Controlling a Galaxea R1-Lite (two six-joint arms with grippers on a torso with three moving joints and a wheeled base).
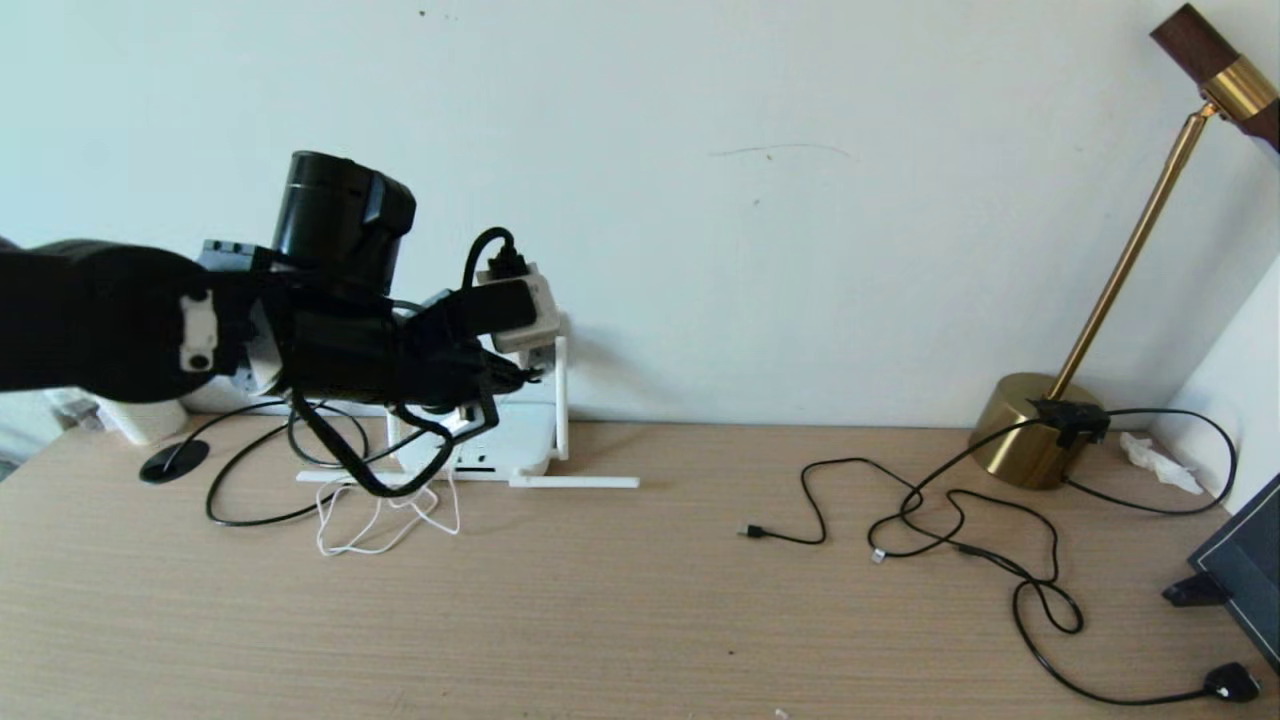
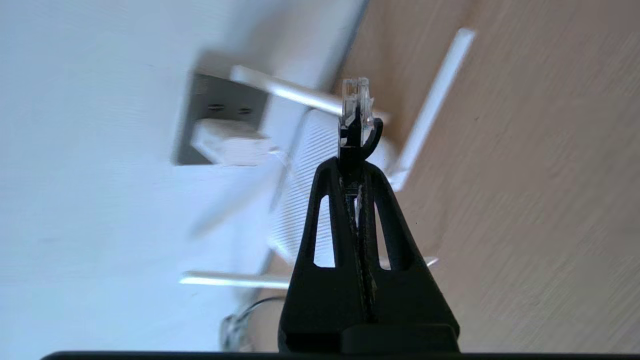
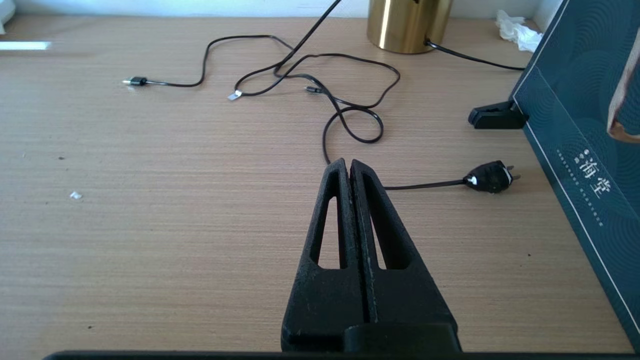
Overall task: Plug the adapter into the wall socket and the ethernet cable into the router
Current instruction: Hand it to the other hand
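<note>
Left gripper (image 2: 356,165) was clamped on ethernet cable (image 2: 356,107) plug, raised over router (image 1: 520,440) at nine o'clock; adapter (image 2: 230,145) sat in wall socket (image 2: 220,105); I saw right gripper (image 3: 349,165) pinched together, empty, above desk (image 3: 150,225).

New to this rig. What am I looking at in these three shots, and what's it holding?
It is a two-armed robot at a wooden desk. The wide shot comes from its head; the other two come from cameras behind each arm's fingers.

The left gripper is raised near the wall, its fingers shut on the ethernet cable, whose clear plug tip sticks out. Beyond it sits the white router with its stick antennas, and the adapter is already in the grey wall socket.

The right gripper is shut, holds nothing and hovers over the desk. Loose thin black cables, a brass lamp and a dark box lie on that side.
</note>
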